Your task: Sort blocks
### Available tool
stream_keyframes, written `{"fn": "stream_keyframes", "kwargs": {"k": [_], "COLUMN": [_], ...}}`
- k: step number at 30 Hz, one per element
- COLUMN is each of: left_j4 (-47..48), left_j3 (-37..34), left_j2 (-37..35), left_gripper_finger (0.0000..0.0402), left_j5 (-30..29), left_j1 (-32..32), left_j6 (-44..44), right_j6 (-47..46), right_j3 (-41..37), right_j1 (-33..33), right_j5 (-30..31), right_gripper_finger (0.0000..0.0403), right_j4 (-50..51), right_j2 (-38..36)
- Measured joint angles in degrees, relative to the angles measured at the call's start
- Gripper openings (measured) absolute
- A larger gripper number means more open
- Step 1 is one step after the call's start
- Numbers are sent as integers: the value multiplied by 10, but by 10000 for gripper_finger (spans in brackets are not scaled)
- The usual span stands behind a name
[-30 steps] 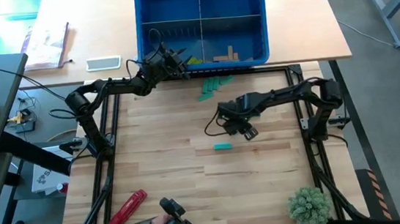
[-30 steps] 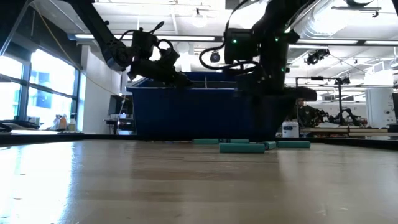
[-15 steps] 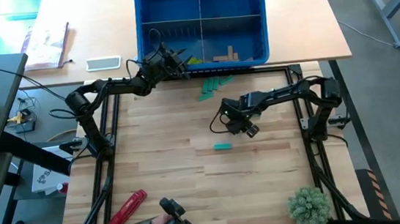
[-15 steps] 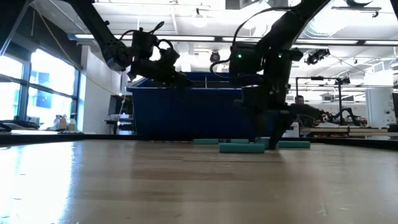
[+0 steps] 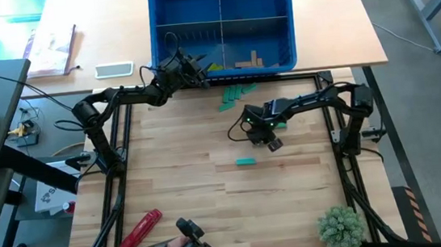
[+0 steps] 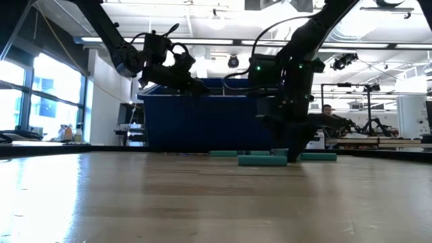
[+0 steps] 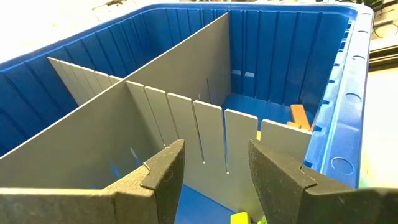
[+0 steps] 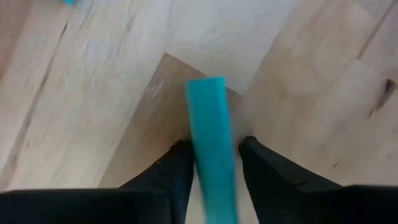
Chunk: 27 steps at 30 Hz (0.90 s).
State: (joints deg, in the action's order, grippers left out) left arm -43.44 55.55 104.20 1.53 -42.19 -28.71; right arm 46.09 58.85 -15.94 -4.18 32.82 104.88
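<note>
The right gripper [image 8: 211, 163] has its fingers closing around a teal block [image 8: 210, 140] mid-desk. The left gripper [image 7: 211, 163], fingers apart and empty, hovers over the blue bin [image 5: 163, 15] at twelve o'clock. Tan [image 5: 248, 59] and lime blocks are binned; teal blocks [image 5: 236, 94] remain out.

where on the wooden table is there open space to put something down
Bare wood spans the middle and lower part, between the lone teal block, the red tool and the plant. It is crowded near the blue bin: a teal block cluster and the left gripper.
</note>
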Motion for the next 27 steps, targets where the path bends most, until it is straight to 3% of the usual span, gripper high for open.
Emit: {"fn": "stream_keyframes", "kwargs": {"k": [7, 16, 21, 27], "left_j4": [0, 0, 0, 0], "left_j3": [0, 0, 0, 0], "left_j2": [0, 0, 0, 0], "left_gripper_finger": [157, 157, 157, 157], "left_j5": [-1, -2, -1, -2], "left_j1": [0, 0, 0, 0], "left_j6": [-3, -4, -4, -4], "right_j6": [-62, -37, -10, -23], "right_j3": [50, 262, 351, 386], "right_j1": [9, -31, -90, -166], "right_j5": [9, 125, 111, 23], "right_gripper_finger": [39, 39, 39, 39], "right_j4": [33, 48, -15, -234], "right_j2": [8, -5, -5, -2]}}
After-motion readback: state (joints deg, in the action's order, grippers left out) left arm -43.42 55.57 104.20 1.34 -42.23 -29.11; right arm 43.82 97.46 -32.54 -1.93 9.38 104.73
